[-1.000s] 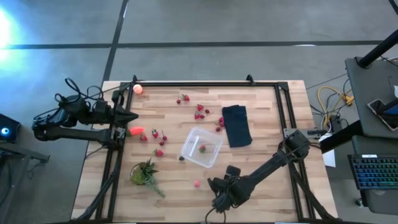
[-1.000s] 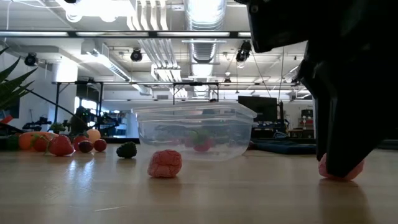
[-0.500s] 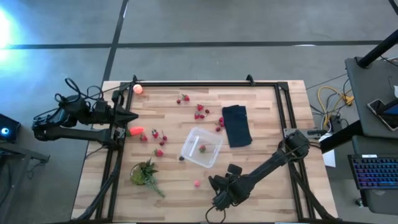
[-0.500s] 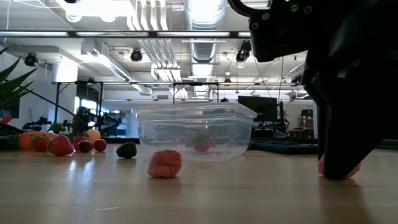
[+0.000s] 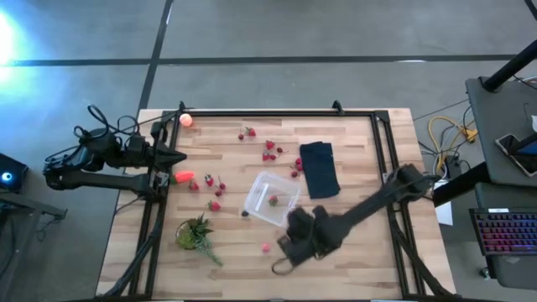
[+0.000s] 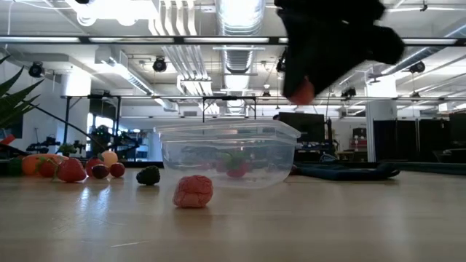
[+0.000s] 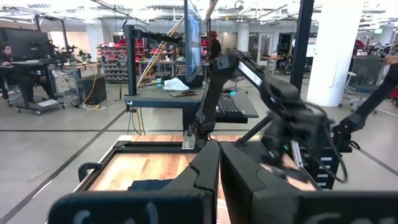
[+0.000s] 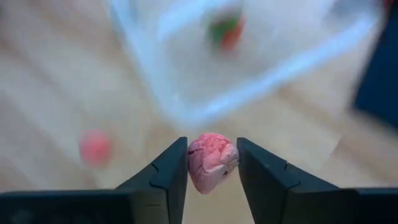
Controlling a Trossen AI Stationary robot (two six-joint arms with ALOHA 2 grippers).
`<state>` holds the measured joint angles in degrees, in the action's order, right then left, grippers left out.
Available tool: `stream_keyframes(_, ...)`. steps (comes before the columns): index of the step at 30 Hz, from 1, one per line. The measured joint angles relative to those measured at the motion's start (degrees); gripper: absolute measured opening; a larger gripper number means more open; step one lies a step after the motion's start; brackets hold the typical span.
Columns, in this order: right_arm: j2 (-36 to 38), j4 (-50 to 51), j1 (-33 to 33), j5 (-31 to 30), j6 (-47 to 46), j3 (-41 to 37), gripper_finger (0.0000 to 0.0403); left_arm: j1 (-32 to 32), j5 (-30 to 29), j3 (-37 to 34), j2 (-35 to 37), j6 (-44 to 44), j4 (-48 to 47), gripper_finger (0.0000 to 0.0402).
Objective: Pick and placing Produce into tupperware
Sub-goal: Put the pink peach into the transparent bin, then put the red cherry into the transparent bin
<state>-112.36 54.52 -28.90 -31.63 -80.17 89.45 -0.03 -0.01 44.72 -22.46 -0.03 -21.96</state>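
My right gripper (image 5: 290, 240) hangs above the table near the front edge, just short of the tupperware (image 5: 271, 200), and is shut on a pink-red berry (image 8: 212, 162). The low view shows this berry (image 6: 302, 91) high above the wood. The clear tupperware (image 6: 227, 153) stands on the table with one strawberry (image 5: 273, 200) inside. A second pink berry (image 5: 267, 247) lies on the wood close by. My left gripper (image 5: 180, 158) waits shut at the table's left edge. My right gripper pinches the pink-red berry by two opposite sides (image 8: 194, 163) between its two fingers (image 8: 168, 168). The fingers slant downward, pointing from the table's near side at the tupperware. The berry is lifted clear of the table and sticks out below the fingers.
Strawberries (image 5: 270, 149) lie scattered at the back and left (image 5: 214, 191), with an orange ball (image 5: 185, 119), an elongated orange-red piece (image 5: 183, 177) and a dark berry (image 5: 245, 213). A green leafy bunch (image 5: 197, 235) lies front left. A navy folded cloth (image 5: 319, 168) lies right of the tupperware.
My right gripper has risen from the table with the pink-red berry, which lay on the wood a second ago and now hangs clear. It has gone a little toward the tupperware and has rolled about its own axis.
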Motion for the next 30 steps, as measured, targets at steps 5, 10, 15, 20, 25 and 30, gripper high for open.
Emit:
stream_keyframes(5, 4.24, -2.03, 9.11, 6.73, 12.82, -0.44, 0.0117, 0.02, 0.0, -0.01, 0.0, 0.0, 0.0, 0.0)
stream_keyframes(10, 2.78, -6.27, 16.31, 14.25, 26.48, -0.05, 0.0131, 0.02, 0.0, -0.01, 0.0, 0.01, 0.0, 0.0)
stream_keyframes(15, 0.0, -4.73, 18.55, 19.51, 31.14, 0.2, 0.0157, 0.0, -0.01, 0.01, -0.01, 0.01, 0.0, 0.0)
stream_keyframes(20, -0.3, -1.7, 18.38, 18.28, 31.35, 0.2, 0.0196, 0.01, 0.0, 0.0, 0.0, 0.01, 0.02, 0.0)
stream_keyframes(25, 2.51, 3.74, 20.18, 12.62, 27.32, 0.18, 0.0224, 0.0, 0.0, -0.01, 0.0, 0.0, 0.0, 0.0)
stream_keyframes(30, 5.22, 8.53, 28.51, 17.59, 26.11, -0.48, 0.0228, 0.0, -0.01, -0.01, -0.02, 0.02, 0.02, 0.0)
